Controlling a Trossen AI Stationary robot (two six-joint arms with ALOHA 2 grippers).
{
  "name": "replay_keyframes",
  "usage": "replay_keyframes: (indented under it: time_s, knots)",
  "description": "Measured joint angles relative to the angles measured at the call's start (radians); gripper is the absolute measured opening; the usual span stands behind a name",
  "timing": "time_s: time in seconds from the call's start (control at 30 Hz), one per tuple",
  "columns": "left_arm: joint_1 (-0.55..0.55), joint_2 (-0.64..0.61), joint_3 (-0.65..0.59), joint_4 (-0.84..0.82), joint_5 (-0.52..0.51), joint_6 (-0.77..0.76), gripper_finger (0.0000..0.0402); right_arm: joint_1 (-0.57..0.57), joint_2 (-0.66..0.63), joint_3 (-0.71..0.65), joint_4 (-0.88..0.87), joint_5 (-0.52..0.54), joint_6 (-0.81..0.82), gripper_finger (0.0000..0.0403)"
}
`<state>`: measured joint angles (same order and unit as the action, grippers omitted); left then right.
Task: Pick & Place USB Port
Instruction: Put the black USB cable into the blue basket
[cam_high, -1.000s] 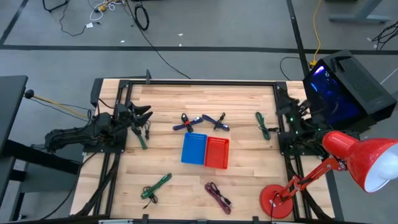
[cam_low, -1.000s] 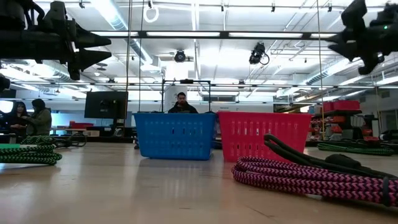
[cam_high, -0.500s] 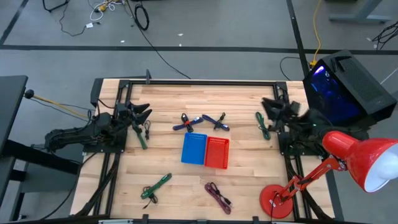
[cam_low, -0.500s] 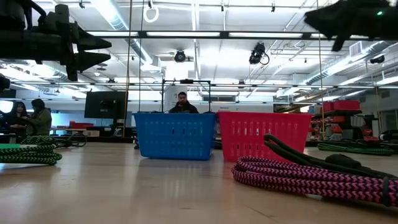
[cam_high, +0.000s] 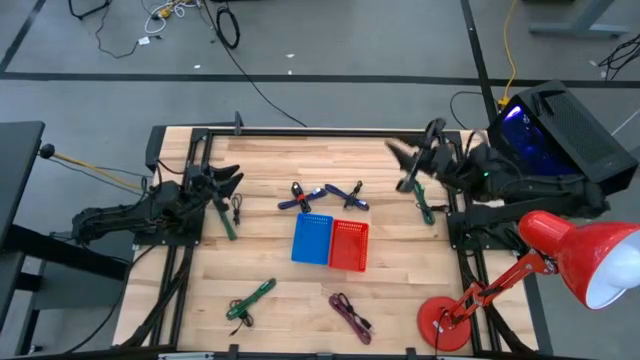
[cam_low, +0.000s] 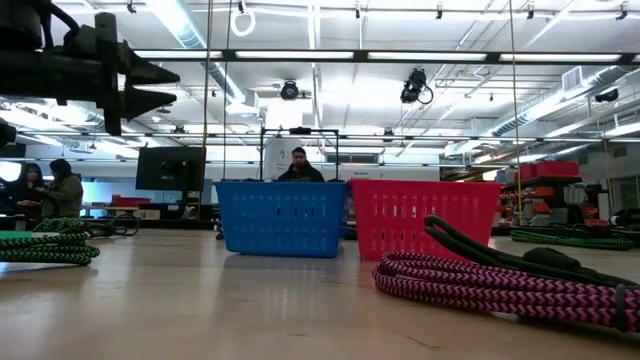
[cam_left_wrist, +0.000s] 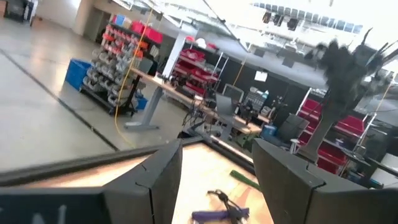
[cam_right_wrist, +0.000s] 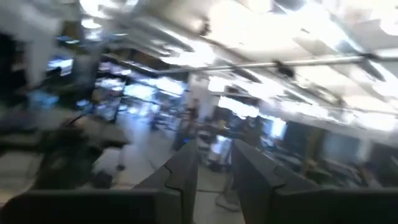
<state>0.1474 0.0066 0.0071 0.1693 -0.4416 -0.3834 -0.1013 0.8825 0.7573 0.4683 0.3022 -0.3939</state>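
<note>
We show the table from above, with two small baskets at its middle: one blue basket and one red basket, standing side by side and touching. The task's things are USB cables, and we count several bundles on the wood. Two blue-purple cables lie just behind the baskets. One dark green cable lies near the right arm. One green cable by the left arm lies on the left side. One green cable at the front and one magenta cable lie near the front edge.

The right gripper is raised above the table's rear right, its fingers spread apart and holding nothing, near the dark green cable. The left gripper waits at the left side, fingers likewise parted and empty.

We judge each cable to be light, soft and limp. A braided bundle should drape and may uncoil when lifted. The best hold is probably across the middle of the coil, where several strands lie together. A plug end would be stiffer but small and easy to miss.
</note>
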Motion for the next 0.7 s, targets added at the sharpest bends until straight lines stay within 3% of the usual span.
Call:
replay_keyframes:
  time_s: [0.07, 0.17, 0.3, 0.4, 0.53, 0.7]
  knots:
    - [0.0, 0.0, 0.0, -0.029, 0.0, -0.014, 0.0202, -0.004, 0.013, 0.067, -0.196, 0.041, 0.038, 0.01]
    - [0.0, 0.001, 0.0, -0.079, 0.001, -0.039, 0.0202, -0.02, 0.032, 0.144, -0.693, 0.104, 0.152, 0.01]
    - [0.0, 0.0, 0.0, -0.087, 0.002, -0.051, 0.0202, -0.025, 0.042, 0.15, -1.26, 0.3, 0.384, 0.01]
    - [0.0, 0.0, 0.0, -0.083, 0.001, -0.051, 0.0202, -0.012, 0.031, 0.148, -1.595, 0.273, 0.625, 0.01]
    - [0.0, 0.0, 0.0, -0.084, 0.002, -0.049, 0.0202, 0.02, 0.02, 0.1, -1.77, 0.134, 0.791, 0.01]
    - [0.0, 0.0, 0.0, -0.083, 0.001, -0.042, 0.0202, 0.055, 0.016, -0.02, -1.777, -0.005, 0.857, 0.0101]
